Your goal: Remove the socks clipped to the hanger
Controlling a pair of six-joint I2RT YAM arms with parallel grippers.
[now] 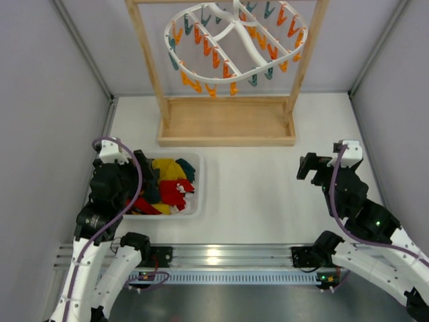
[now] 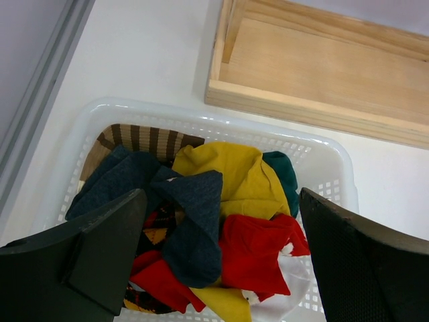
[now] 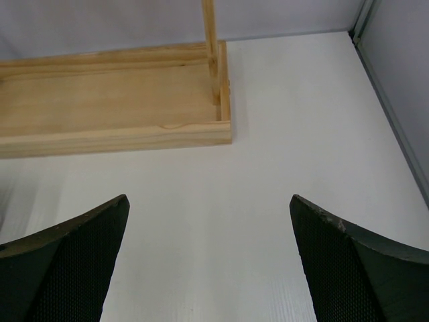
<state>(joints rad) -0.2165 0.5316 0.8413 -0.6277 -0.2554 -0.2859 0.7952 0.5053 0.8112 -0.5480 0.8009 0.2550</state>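
Up at the far end of the table (image 1: 248,194), the hanger (image 1: 236,32) hangs tilted inside the wooden stand (image 1: 226,124), and the orange pegs (image 1: 216,59) and teal pegs (image 1: 253,80) I can see dangle loose from its white rim and cross bars. The stand's two uprights flank the hanger, and its flat base tray lies between my arms and the rack. The socks are down in the white basket (image 1: 199,181), just in front of the stand's left corner. From the left wrist I see the navy sock (image 2: 191,221) draped across the heap, the yellow sock (image 2: 234,178) bunched behind it and the red sock (image 2: 258,251) toward the front right. A teal cloth (image 2: 285,174) and a brown striped piece (image 2: 144,137) are packed in with them. The left gripper (image 2: 221,194) hovers over that heap with its fingers spread wide, holding nothing; from above, its body hides the basket's left part. The right gripper (image 3: 209,201) is likewise released, over bare table near the stand's right corner post (image 3: 210,47).
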